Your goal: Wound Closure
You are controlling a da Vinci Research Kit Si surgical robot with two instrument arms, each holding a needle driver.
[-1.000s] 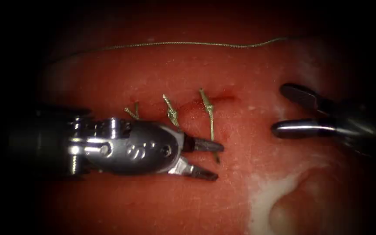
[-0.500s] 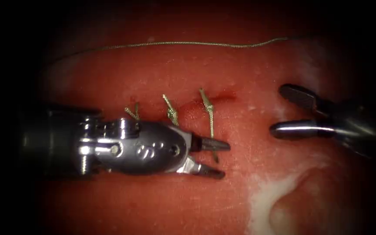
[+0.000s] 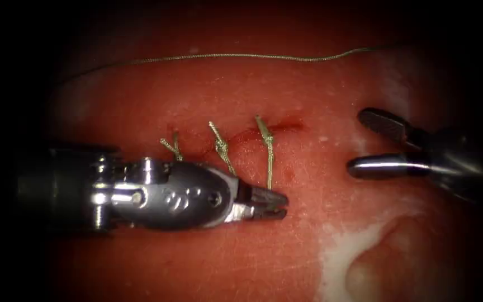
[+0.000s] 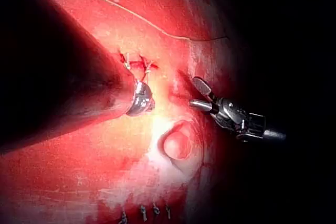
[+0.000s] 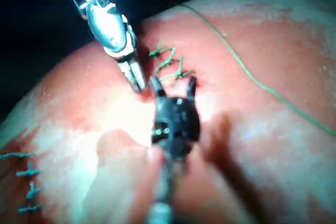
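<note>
Left tool (image 3: 272,206): jaws clenched on the lower tail of the rightmost stitch (image 3: 268,151) — just below the cut (image 3: 264,130).
Right tool (image 3: 364,142): jaws parted, holding nothing, well right of the cut.
Cut: closed by three knotted stitches.
Thread (image 3: 236,55): one loose strand lies across the tissue (image 3: 208,263) above the cut — no tool holds it.
Needle: cannot tell where it is.
Tissue: a second row of stitches (image 4: 145,213) sits well apart from the cut.

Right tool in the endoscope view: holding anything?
No. The right tool has its jaws open with only bare tissue between them.
</note>
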